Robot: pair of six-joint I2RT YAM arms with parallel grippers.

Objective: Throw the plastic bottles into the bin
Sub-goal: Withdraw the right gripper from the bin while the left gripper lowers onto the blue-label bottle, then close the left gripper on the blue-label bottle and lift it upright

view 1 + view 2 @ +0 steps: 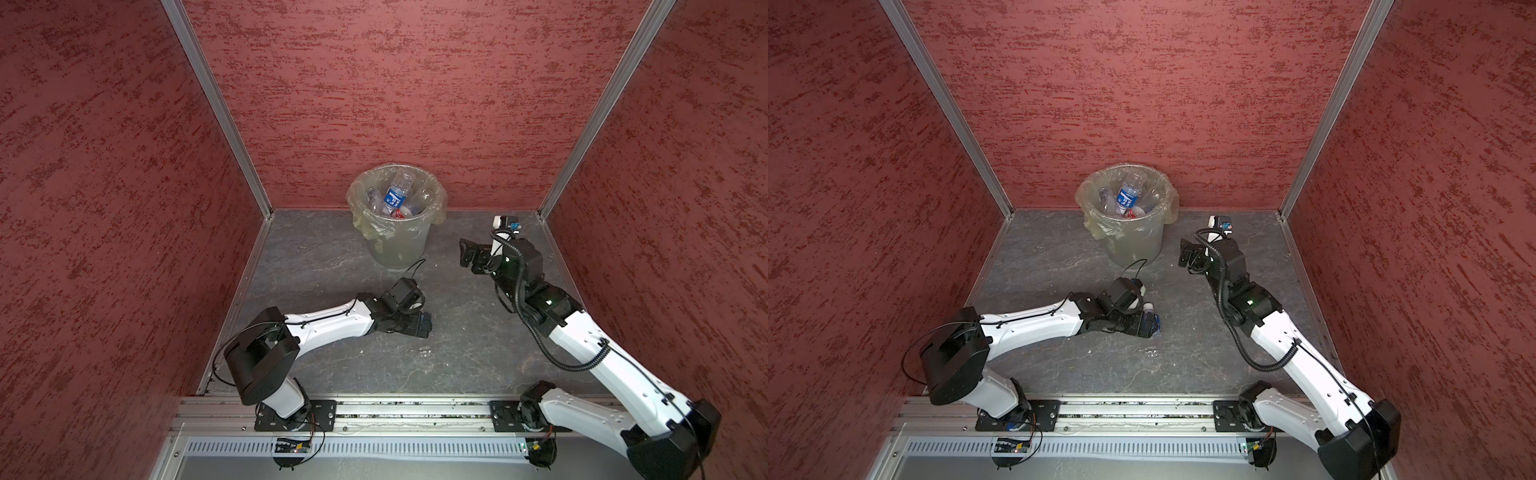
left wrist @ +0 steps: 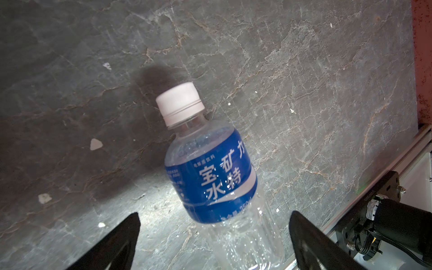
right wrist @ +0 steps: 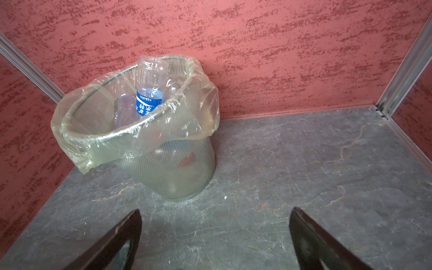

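Red textured walls (image 1: pixel 374 83) enclose grey stone-look surface (image 1: pixel 457 365). Bin (image 1: pixel 401 249), bag-lined, at 12 o'clock against back wall; several plastic bottles (image 1: pixel 398 195) inside. Right pincer (image 3: pixel 215 211) at 2 o'clock, jaws wide, holding nothing, facing bin. Left pincer (image 2: pixel 215 214) near centre, jaws wide, straddling blue-label bottle (image 2: pixel 210 177) lying on surface; white cap (image 2: pixel 178 102).

You have the grey-green bin (image 1: pixel 400 249) upright at the far centre, a yellowish bag (image 3: pixel 163 131) over its rim and bottles (image 1: pixel 397 195) piled inside. One clear blue-labelled bottle (image 2: pixel 210 177), white-capped, lies on the table (image 2: pixel 304 93) near its middle.
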